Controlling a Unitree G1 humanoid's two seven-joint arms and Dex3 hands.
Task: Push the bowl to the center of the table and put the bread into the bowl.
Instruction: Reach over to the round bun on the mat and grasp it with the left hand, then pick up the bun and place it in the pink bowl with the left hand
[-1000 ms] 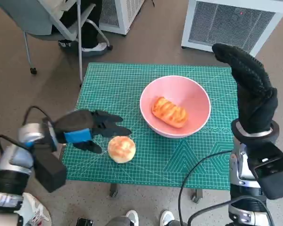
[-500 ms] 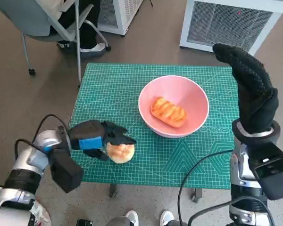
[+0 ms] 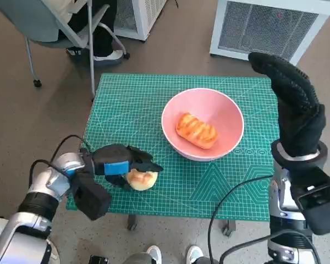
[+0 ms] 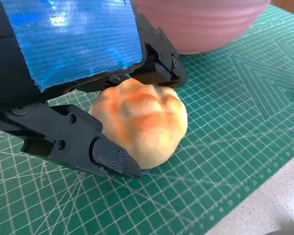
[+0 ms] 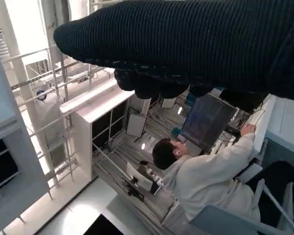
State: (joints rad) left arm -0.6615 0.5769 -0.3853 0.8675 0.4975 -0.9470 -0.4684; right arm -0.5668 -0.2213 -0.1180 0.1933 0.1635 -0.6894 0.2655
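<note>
A pink bowl point(image 3: 171, 108) stands a little right of the middle of the green cutting mat point(image 3: 129, 104), with a striped bread loaf point(image 3: 197, 131) inside it. A round bun point(image 3: 142, 179) sits on the mat near the front edge, left of the bowl. My left hand point(image 3: 119, 164) lies over the bun from the left. In the left wrist view its black fingers point(image 4: 74, 140) press both sides of the bun point(image 4: 140, 119), the bowl point(image 4: 201, 24) just beyond. My right hand point(image 3: 292, 102) is raised beside the table's right edge, empty; its dark glove point(image 5: 186, 44) fills the right wrist view's top.
A grey chair point(image 3: 60, 27) with someone's legs and shoes stands behind the table's back left corner. White vented units point(image 3: 264, 27) stand behind the table. The table's front edge runs just past the bun. A person point(image 5: 206, 176) sits at a screen in the right wrist view.
My left hand has moved down onto the bun, and its fingers have closed around it. The bowl, the loaf and my right hand have stayed put.
</note>
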